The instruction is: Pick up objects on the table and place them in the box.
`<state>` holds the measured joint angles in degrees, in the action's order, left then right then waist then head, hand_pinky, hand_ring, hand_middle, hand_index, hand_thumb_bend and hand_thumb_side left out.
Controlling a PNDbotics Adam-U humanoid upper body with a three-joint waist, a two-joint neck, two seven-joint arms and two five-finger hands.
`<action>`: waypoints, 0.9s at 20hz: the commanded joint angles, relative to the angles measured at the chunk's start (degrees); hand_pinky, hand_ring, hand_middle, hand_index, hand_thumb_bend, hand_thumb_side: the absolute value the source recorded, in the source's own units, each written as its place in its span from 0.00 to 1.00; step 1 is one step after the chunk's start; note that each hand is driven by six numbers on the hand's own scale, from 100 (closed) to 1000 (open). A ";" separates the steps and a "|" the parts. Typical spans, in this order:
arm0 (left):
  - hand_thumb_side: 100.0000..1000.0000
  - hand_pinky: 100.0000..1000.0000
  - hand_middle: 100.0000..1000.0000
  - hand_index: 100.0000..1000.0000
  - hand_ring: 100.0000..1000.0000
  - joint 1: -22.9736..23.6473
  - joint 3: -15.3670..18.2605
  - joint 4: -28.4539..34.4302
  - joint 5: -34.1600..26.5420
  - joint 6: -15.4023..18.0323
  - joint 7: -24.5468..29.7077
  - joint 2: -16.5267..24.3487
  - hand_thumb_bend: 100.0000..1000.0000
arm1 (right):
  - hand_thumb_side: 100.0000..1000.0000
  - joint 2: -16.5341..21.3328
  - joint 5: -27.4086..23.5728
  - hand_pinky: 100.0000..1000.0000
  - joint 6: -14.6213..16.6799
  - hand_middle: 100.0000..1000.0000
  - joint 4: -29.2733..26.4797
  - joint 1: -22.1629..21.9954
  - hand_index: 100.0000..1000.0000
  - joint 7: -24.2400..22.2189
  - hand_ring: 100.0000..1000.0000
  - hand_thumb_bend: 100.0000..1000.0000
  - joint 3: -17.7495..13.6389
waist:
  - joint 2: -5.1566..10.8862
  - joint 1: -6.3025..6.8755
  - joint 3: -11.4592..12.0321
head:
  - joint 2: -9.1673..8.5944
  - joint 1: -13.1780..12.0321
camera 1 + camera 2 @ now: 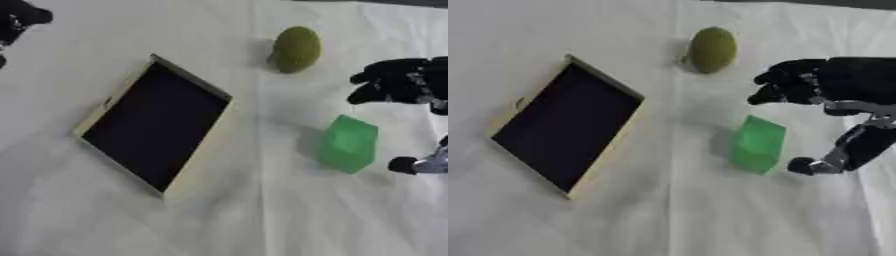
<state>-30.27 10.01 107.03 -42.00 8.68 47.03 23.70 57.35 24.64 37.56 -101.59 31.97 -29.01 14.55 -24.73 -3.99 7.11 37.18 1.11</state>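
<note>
A green block (758,144) lies on the white cloth right of centre. An olive-green round fruit (711,49) sits farther back. The box (154,125) is a shallow tan tray with a black inside, lying askew at the left with nothing in it. My right hand (833,85) hovers just right of the block, open, fingers curved above the block's far side and thumb (805,165) low at its near right corner, touching nothing. My left hand (17,20) shows only in part at the upper left corner, far from everything.
A white cloth (262,220) covers the whole table, with a fold line running down its middle. A dark strip marks the far edge at the top right.
</note>
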 commanded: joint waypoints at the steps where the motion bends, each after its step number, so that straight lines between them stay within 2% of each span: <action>1: 0.64 0.87 0.80 0.83 0.77 -0.39 0.09 0.63 0.17 -0.17 0.17 0.89 0.00 | 0.47 1.64 0.94 1.00 4.54 0.84 0.32 0.40 1.00 -4.50 1.00 0.31 -0.21 | 1.18 0.17 0.12 | -0.74 0.12; 4: 0.64 0.87 0.80 0.83 0.77 -0.42 0.09 0.58 0.17 -0.16 0.24 0.90 0.00 | 0.51 1.71 1.42 1.00 5.65 0.84 0.53 0.93 1.00 -4.41 1.00 0.33 0.29 | 1.12 0.21 0.21 | -0.75 0.14; 8: 0.64 0.87 0.80 0.83 0.77 -0.39 0.01 0.56 0.23 -0.30 0.38 0.85 0.00 | 0.50 1.75 2.40 1.00 7.04 0.84 1.22 1.98 1.00 -3.15 1.00 0.33 0.99 | 1.06 0.19 0.27 | -0.82 0.18; 11: 0.64 0.87 0.80 0.83 0.77 -0.38 -0.03 0.59 0.24 -0.43 0.51 0.83 0.00 | 0.54 1.98 2.92 1.00 8.27 0.84 1.27 3.06 1.00 -2.29 1.00 0.33 1.60 | 1.06 0.13 0.31 | -0.76 0.18; 18: 0.64 0.87 0.81 0.83 0.77 -0.34 -0.05 0.69 0.27 -0.64 0.52 0.98 0.00 | 0.66 3.85 5.57 0.98 12.49 0.85 0.81 5.56 1.00 0.72 1.00 0.39 3.38 | 1.09 -0.25 0.50 | -0.60 0.01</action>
<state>-30.25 9.95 107.03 -41.84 8.18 47.51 23.69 58.54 29.48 43.47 -100.31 36.73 -23.10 18.29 -24.82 -4.45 7.56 37.17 1.12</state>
